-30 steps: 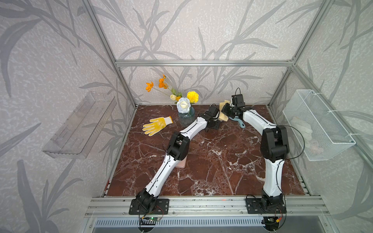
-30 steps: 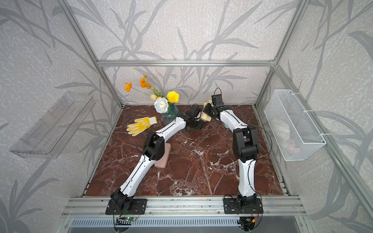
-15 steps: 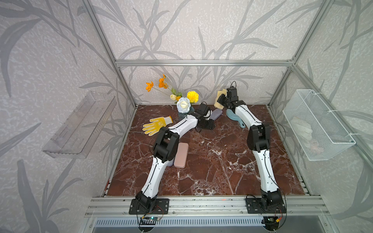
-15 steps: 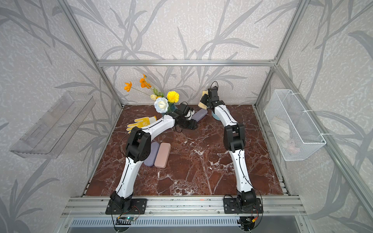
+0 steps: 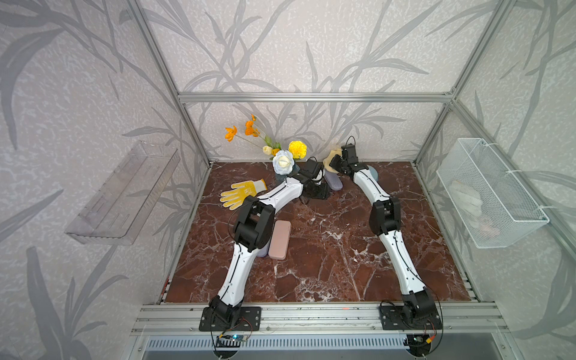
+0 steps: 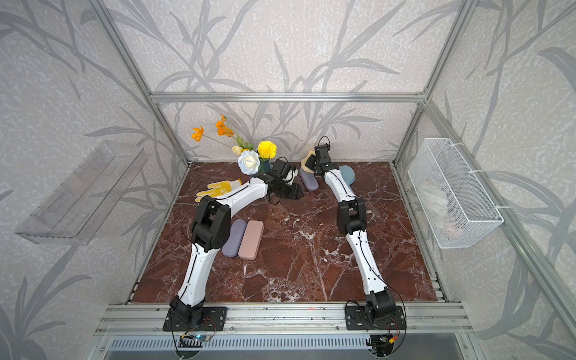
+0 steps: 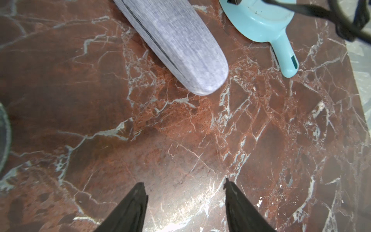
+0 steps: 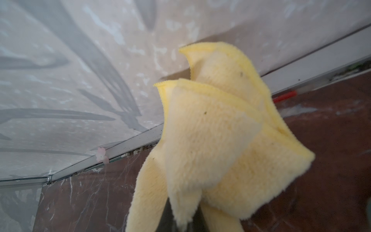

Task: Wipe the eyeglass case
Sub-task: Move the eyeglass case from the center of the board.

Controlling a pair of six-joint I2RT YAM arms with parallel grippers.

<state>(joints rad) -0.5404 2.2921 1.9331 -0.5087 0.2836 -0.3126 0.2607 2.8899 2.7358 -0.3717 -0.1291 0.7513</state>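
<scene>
A grey fabric eyeglass case (image 5: 333, 182) (image 6: 308, 180) (image 7: 176, 40) lies flat on the marble near the back wall. My left gripper (image 7: 183, 181) (image 5: 319, 190) hovers just in front of the case's rounded end, open, with only bare marble between its fingers. My right gripper (image 8: 183, 221) (image 5: 335, 162) is shut on a fluffy yellow cloth (image 8: 216, 130) (image 5: 328, 160) (image 6: 307, 160). It holds the cloth in the air behind the case's far end, close to the back wall. The cloth hides the right fingers.
A light blue round object with a handle (image 7: 261, 24) (image 6: 346, 176) lies right of the case. A flower vase (image 5: 283, 162) and a yellow glove (image 5: 240, 194) sit back left. A pink case (image 5: 279, 239) and a purple-grey case (image 6: 233, 237) lie by the left elbow. A wire basket (image 5: 489, 193) hangs right.
My left gripper has opened, let go of the grey case and drawn back from it. The case now lies on the marble. My right gripper has shifted left with the cloth.
</scene>
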